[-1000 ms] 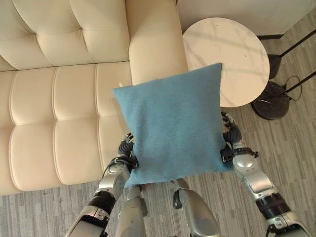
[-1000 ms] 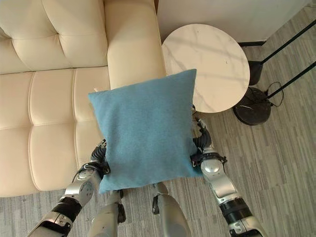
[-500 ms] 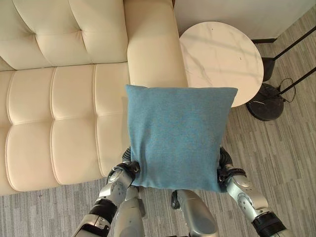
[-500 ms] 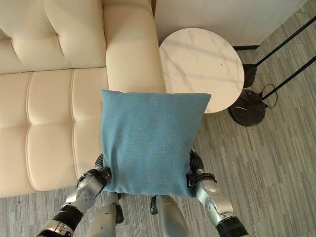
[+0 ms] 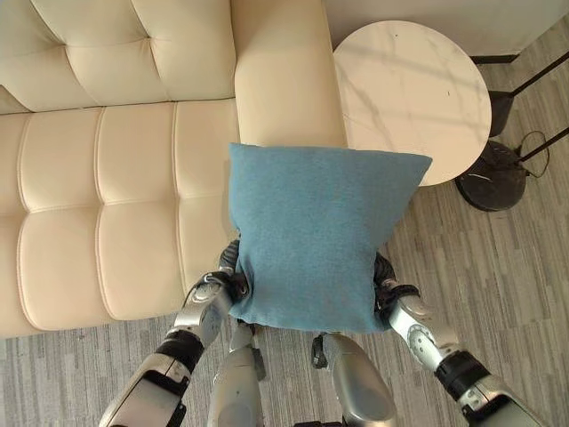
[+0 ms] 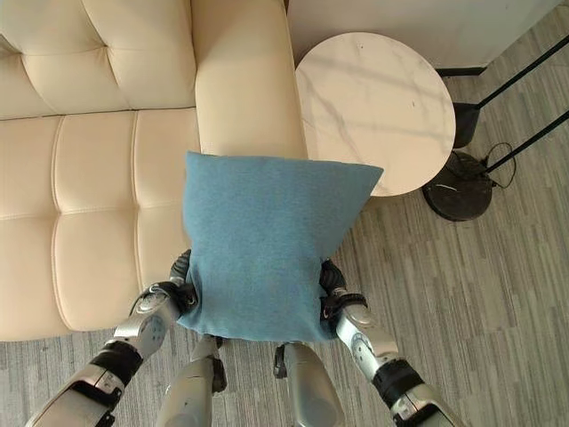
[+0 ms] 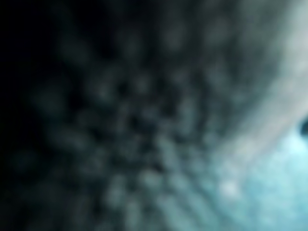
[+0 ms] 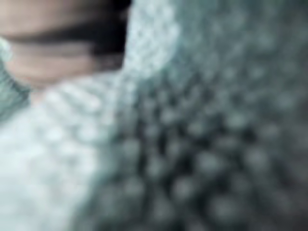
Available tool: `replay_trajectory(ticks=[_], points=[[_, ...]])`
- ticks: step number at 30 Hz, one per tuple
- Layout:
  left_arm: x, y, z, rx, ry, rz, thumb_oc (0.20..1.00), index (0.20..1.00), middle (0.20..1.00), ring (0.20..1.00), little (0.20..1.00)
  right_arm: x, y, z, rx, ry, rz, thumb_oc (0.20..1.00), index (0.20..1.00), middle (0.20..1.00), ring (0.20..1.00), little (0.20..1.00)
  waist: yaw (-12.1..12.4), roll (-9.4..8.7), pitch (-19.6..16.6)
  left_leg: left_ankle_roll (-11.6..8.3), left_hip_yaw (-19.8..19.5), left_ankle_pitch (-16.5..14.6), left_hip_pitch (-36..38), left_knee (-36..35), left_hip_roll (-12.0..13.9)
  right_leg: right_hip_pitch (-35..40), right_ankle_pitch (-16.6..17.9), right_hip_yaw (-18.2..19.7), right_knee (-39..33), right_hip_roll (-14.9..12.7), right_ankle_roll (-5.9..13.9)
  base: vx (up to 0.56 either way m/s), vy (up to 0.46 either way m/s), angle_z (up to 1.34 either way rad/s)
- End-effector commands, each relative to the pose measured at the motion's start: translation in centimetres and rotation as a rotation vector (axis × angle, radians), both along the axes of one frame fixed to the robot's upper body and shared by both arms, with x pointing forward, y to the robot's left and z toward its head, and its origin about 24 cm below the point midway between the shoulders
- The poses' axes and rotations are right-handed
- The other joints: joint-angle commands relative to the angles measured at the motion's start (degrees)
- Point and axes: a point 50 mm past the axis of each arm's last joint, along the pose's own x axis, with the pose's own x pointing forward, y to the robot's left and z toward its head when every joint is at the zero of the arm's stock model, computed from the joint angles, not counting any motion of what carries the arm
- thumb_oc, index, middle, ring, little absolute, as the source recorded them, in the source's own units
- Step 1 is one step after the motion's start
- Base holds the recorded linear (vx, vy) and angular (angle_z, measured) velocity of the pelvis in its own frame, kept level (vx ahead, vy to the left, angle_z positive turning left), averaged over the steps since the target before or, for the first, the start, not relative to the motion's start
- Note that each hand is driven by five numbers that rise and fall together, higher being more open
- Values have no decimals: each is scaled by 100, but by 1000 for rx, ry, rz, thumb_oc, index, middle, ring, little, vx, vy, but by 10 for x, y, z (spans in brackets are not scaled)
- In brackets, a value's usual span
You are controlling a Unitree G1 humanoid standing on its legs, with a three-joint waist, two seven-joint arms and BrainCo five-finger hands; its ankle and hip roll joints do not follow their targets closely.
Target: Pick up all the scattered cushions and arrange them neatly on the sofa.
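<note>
A blue square cushion (image 5: 320,231) hangs upright in front of me, over the front right corner of the cream sofa (image 5: 107,205). My left hand (image 5: 228,283) presses against its lower left edge and my right hand (image 5: 385,285) against its lower right edge, so the cushion narrows at the bottom. The cushion hides the inner side of both hands. Blue weave (image 7: 202,154) fills the left wrist view from very close, and the same cloth (image 8: 202,144) shows in the right wrist view.
The sofa's right armrest (image 5: 284,80) runs back behind the cushion. A round white marble side table (image 5: 413,89) stands right of it, with a black lamp base (image 5: 492,178) and thin black poles beyond. Grey striped floor (image 5: 498,267) lies at right.
The cushion turned from tilted to square, then came lower and nearer to me. Both hands drew closer together and squeezed its lower part. The camera shifted slightly.
</note>
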Motion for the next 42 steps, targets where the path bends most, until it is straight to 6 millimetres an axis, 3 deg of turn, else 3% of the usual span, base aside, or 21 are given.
replay_trajectory(ticks=[1,7,11,19,23,26,28,29,30,31,33,35,39,42], points=[[-14,-141,17,-108,-84,-482,200,200,200,200,200,-24,134,31,99,-122,480,200,200,200,200,200,103,-119,72,-163,-245,-449,-280,520,161,-185,-1148,-17,935,-454,451,-1,4,5],[-19,-159,21,-88,-104,-525,200,200,200,200,200,-27,139,27,98,-101,476,200,200,200,200,200,109,-132,25,-153,-246,-460,-238,481,157,-125,-1138,-45,901,-482,468,-4,13,2],[-22,-166,37,-91,-188,-552,200,200,200,200,200,-32,146,34,235,-86,463,200,200,200,200,200,142,-147,-107,-125,-224,-494,-105,391,122,-9,-1081,-47,809,-514,524,-7,72,9],[-40,-151,74,-253,-355,-579,200,200,200,200,200,-53,145,66,453,-186,543,200,200,200,200,200,168,-101,-609,25,-145,-701,291,306,-75,371,-1039,13,726,-640,687,15,132,2],[-49,-145,78,-343,-360,-580,200,200,200,200,200,-59,140,70,486,-209,549,200,200,200,200,200,122,-36,-847,132,-75,-737,519,141,-283,500,-864,65,649,-744,814,-33,197,6],[-54,-142,76,-377,-345,-579,200,200,200,200,200,-63,141,71,514,-208,549,200,200,200,200,200,109,3,-868,170,19,-695,536,103,-277,434,-757,127,722,-756,916,-152,94,-11],[-56,-136,75,-362,-352,-572,200,200,200,200,200,-64,142,73,531,-212,547,200,200,200,200,200,160,133,-865,199,95,-609,523,132,-171,573,-1151,191,1314,-630,848,-152,47,-12],[-56,-136,75,-362,-352,-572,200,200,200,200,200,-64,142,73,531,-212,547,200,200,200,200,200,161,134,-877,199,97,-603,506,133,-168,558,-1140,193,1306,-626,846,-56,39,-18],[-58,-132,71,-352,-341,-569,200,200,200,200,200,-65,140,73,530,-217,545,200,200,200,200,200,199,194,-948,212,120,-560,566,117,-161,730,-1414,306,1604,-471,788,-31,20,-24],[-58,-132,71,-352,-341,-569,200,200,200,200,200,-65,140,73,530,-217,545,200,200,200,200,200,203,197,-960,210,123,-554,550,118,-155,716,-1401,309,1595,-465,785,-64,-2,-23],[-61,-127,66,-352,-320,-556,200,200,200,200,200,-64,135,72,521,-224,526,200,200,200,200,200,258,247,-1127,235,131,-493,569,138,-186,1027,-1788,522,1958,-176,692,-173,-158,-15],[-64,-116,59,-381,-281,-499,200,200,200,200,200,-61,128,67,512,-208,492,200,200,200,200,200,499,233,-1280,79,152,-104,26,369,-131,1673,-2202,697,949,177,290,-432,-425,-31],[-63,-115,57,-402,-261,-457,200,200,200,200,200,-57,122,64,502,-200,461,200,200,200,200,200,555,461,-1078,-328,-84,410,-294,340,31,1625,-2248,422,802,419,108,-220,-204,11],[-62,-113,57,-404,-263,-428,200,200,200,200,200,-54,115,63,478,-206,439,200,200,200,200,200,473,459,-1006,-259,-165,208,-265,438,8,1445,-2180,109,907,302,104,-245,-90,64]])
